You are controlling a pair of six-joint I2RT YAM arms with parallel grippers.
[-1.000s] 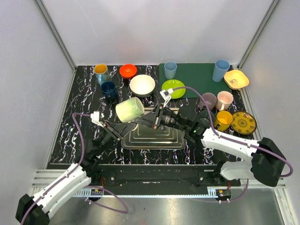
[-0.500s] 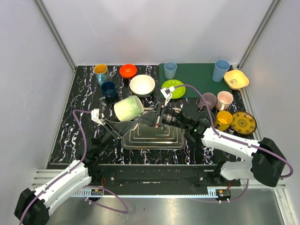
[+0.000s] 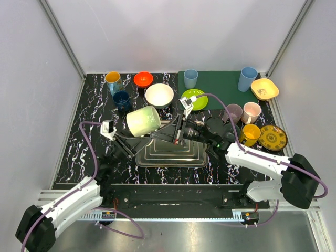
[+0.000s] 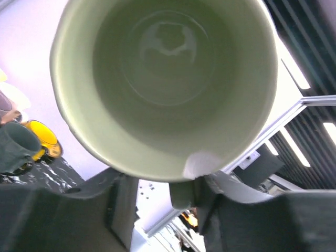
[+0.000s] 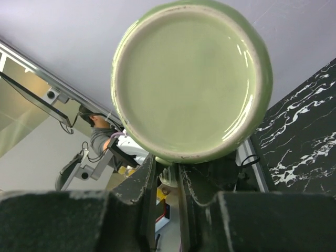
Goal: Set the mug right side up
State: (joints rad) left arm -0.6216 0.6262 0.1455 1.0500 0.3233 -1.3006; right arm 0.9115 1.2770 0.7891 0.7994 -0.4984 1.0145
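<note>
A pale green mug (image 3: 143, 121) hangs on its side in the air above the left end of the metal tray (image 3: 157, 161). My right gripper (image 3: 157, 135) is shut on the mug's handle; the right wrist view shows the mug's base (image 5: 189, 79) above the closed fingers (image 5: 165, 173). My left gripper (image 3: 130, 150) is below and left of the mug, jaws open. The left wrist view looks into the mug's mouth (image 4: 163, 79), with the handle between the spread jaws (image 4: 163, 205), close to the right finger.
At the back left stand a yellow cup (image 3: 112, 79), a dark blue mug (image 3: 122, 100), an orange bowl (image 3: 143, 79) and a white bowl (image 3: 159, 95). A green plate (image 3: 194, 98) and a green mat (image 3: 220, 89) lie behind. Several mugs and a patterned plate (image 3: 273, 137) sit at the right.
The mug has shifted slightly up and left in the right gripper. The left arm has drawn back a little to the left.
</note>
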